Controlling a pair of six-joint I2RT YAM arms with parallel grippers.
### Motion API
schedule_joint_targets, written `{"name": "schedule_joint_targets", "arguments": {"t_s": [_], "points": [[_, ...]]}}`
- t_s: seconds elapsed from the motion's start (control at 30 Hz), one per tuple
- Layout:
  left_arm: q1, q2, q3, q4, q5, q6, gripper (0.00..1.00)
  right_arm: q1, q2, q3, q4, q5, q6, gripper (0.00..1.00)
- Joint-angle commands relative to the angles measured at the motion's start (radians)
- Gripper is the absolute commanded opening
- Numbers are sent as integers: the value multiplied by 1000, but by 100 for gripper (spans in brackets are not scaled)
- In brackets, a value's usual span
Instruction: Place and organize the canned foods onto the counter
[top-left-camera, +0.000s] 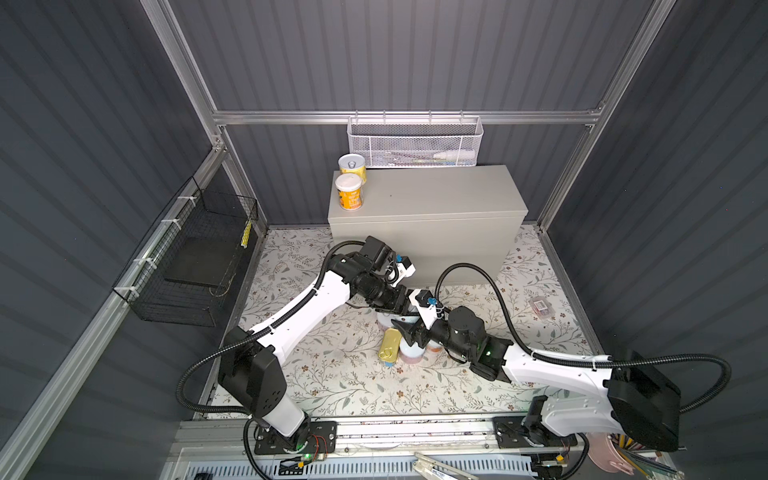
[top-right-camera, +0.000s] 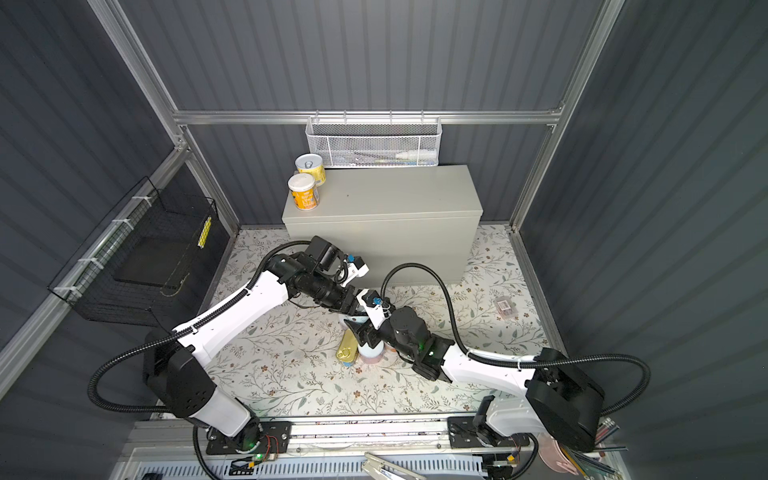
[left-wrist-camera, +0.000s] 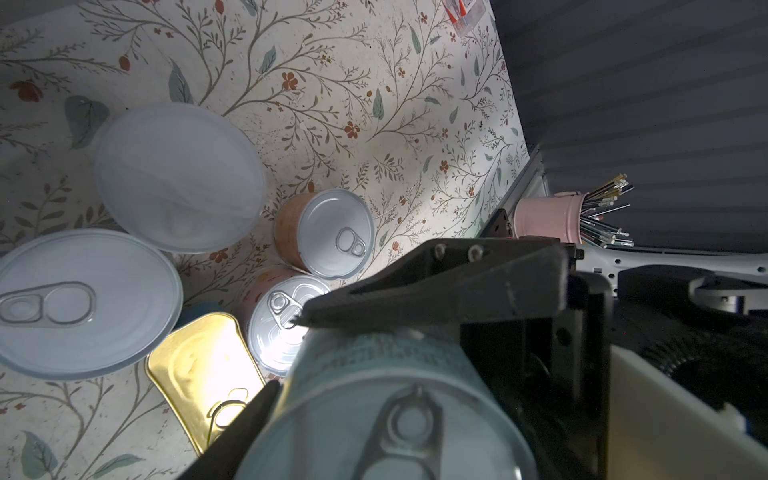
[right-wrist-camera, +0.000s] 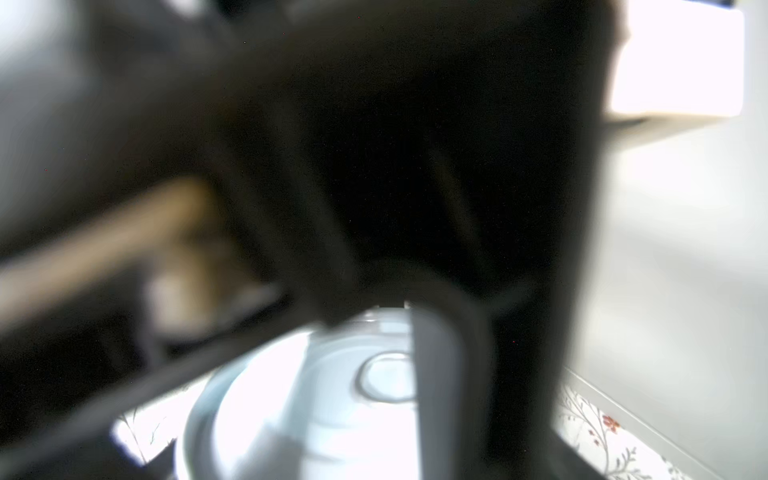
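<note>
A black wire basket (top-left-camera: 187, 270) hung on the left wall. At the left end of the grey worktop (top-left-camera: 436, 195) two yellow-labelled cans stood upright and close together: the rear can (top-left-camera: 352, 166) with a silver lid, the front can (top-left-camera: 349, 191) with a white one. Well above the floral mat (top-left-camera: 332, 374), the left gripper (left-wrist-camera: 291, 357) was closed part-way around a blue-labelled can (left-wrist-camera: 374, 415), one finger on each side of its wall. Clustered on the mat below it were the gold tin (top-left-camera: 389, 347), a pink can (left-wrist-camera: 278, 324), an orange can (left-wrist-camera: 332, 232), a plastic-lidded can (left-wrist-camera: 178, 174) and a ring-pull can (left-wrist-camera: 83, 303). The right gripper (top-left-camera: 409, 332) hung over that cluster. Its wrist view showed a silver lid (right-wrist-camera: 299, 395) between the fingers, too blurred to tell whether they gripped it. A pink cup (left-wrist-camera: 548, 216) of pencils stood at the far right.
</note>
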Motion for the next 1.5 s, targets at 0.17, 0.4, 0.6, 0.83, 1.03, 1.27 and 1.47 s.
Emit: {"name": "schedule_joint_targets", "arguments": {"t_s": [0.17, 0.4, 0.6, 0.83, 1.03, 1.27, 1.47], "points": [[29, -4, 19, -2, 95, 10, 59, -2, -34, -35, 48, 10, 13, 73], [33, -3, 1, 10, 108, 5, 62, -2, -36, -32, 51, 4, 11, 69], [39, -3, -18, 31, 128, -6, 65, -1, -39, -40, 67, 3, 17, 67], [44, -2, -25, 34, 121, -5, 82, -1, -41, -38, 67, -8, 20, 66], [53, -2, -75, 60, 116, -16, 94, -1, -41, -38, 77, -8, 28, 65], [62, 5, -85, 62, 119, -19, 99, -1, -30, -39, 85, -11, 28, 64], [73, 0, -82, 63, 118, -23, 100, -1, -30, -41, 87, -8, 26, 63]]}}
